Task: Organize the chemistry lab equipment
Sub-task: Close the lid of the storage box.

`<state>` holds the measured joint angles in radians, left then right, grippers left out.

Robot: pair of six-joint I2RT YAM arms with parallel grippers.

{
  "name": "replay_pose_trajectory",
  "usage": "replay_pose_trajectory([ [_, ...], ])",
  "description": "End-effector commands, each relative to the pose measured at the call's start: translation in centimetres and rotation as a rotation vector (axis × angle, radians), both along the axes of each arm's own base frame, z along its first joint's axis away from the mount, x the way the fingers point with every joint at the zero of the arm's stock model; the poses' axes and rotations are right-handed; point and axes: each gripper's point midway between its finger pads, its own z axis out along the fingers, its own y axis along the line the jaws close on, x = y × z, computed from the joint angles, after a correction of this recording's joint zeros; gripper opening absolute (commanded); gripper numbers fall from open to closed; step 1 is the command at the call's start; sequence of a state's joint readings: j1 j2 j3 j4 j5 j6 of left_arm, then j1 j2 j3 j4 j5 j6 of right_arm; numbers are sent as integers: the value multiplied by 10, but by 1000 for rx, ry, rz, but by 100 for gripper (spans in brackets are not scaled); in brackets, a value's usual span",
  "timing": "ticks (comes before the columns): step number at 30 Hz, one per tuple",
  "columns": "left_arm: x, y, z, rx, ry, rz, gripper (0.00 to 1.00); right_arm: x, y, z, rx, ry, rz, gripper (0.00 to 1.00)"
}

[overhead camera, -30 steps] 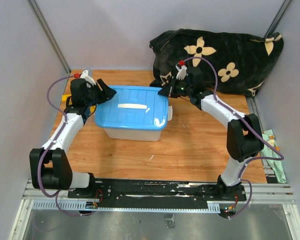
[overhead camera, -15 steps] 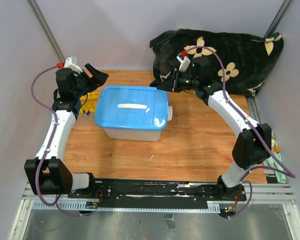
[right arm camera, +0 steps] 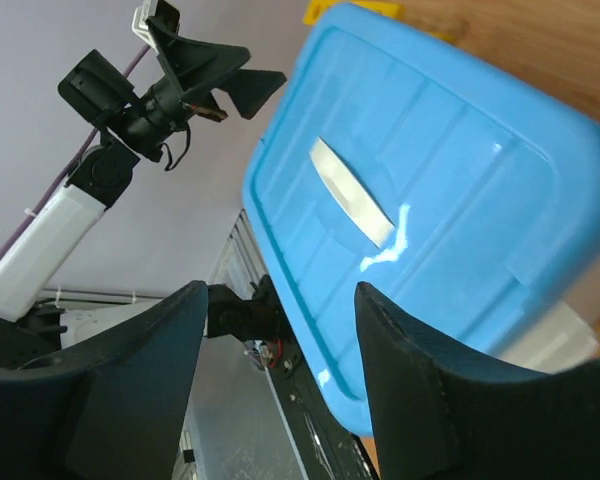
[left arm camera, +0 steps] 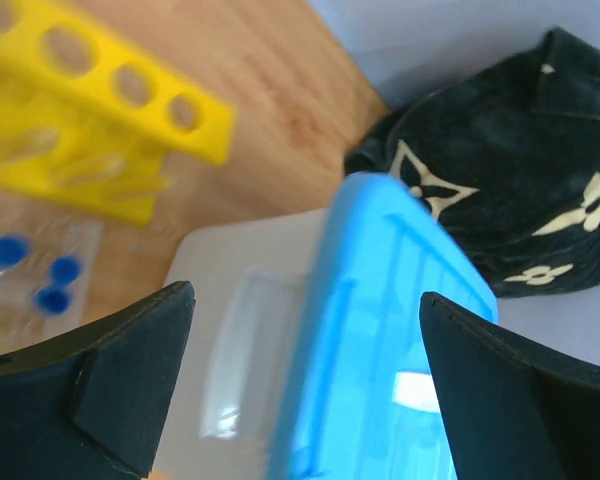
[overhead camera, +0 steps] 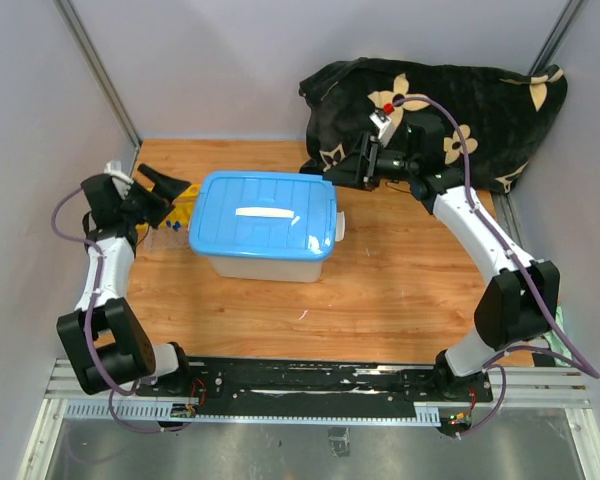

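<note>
My left gripper [overhead camera: 167, 186] hangs open just left of the tub, nothing between its fingers; in the left wrist view [left arm camera: 305, 300] it looks past the tub's end wall. The yellow holed tube rack [left arm camera: 100, 100] lies on the wood beside the tub, half hidden in the top view [overhead camera: 185, 196]. Blue-capped test tubes [left arm camera: 48, 275] lie near it, blurred [overhead camera: 165, 228]. My right gripper [overhead camera: 352, 171] is open and empty above the tub's far right corner, and its wrist view [right arm camera: 280, 295] looks across the lid. Other glassware, tongs and spatula are out of view.
A large white tub [overhead camera: 265, 262] with a blue lid [overhead camera: 265, 212] stands mid-table; the lid fills the right wrist view [right arm camera: 430, 180]. A black cloth with cream flowers [overhead camera: 460, 110] is heaped at the back right. Grey walls close in on both sides.
Both grippers have come off the tub's lid. The left one swung out to the left, opening wider. The right one opened from shut and drew back to the right.
</note>
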<state>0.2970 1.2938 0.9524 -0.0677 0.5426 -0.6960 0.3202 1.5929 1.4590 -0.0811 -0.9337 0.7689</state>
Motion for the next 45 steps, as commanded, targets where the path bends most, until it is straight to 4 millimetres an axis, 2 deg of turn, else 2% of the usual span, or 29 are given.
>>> replay_pose_trajectory([
  [1,-29,-7,13,-152,-63,-125,99,-18,-30,-15,-32,56,-26,64],
  [4,-32,-11,23,-140,-92,-158,99,-26,-41,-31,-100,56,-32,64],
  [10,-28,-18,17,-142,-94,-270,99,-35,-50,-53,-135,99,-21,64],
  [11,-24,-14,14,-113,-80,-268,97,-36,-52,-55,-141,100,-21,64],
  [15,-9,12,8,40,-4,-204,77,-40,-60,-60,-164,101,-21,64],
  [22,-4,27,-20,133,125,-234,71,-43,-76,-68,-207,103,-23,63],
  [24,-5,24,-21,114,125,-266,69,-42,-78,-69,-213,111,-22,63],
  [27,-6,19,-22,62,138,-307,62,-39,-81,-71,-221,113,-23,62],
  [29,-11,14,-24,44,145,-325,61,-37,-81,-73,-225,118,-20,62],
  [33,-24,8,-44,19,186,-341,64,-31,-80,-79,-226,135,-17,62],
  [37,-36,-9,-57,-67,198,-400,66,-27,-77,-78,-210,150,-2,62],
  [41,-42,-16,-62,-93,188,-414,71,-27,-76,-79,-202,150,14,70],
  [45,-40,-18,-67,-124,181,-424,72,-32,-73,-83,-175,151,43,71],
])
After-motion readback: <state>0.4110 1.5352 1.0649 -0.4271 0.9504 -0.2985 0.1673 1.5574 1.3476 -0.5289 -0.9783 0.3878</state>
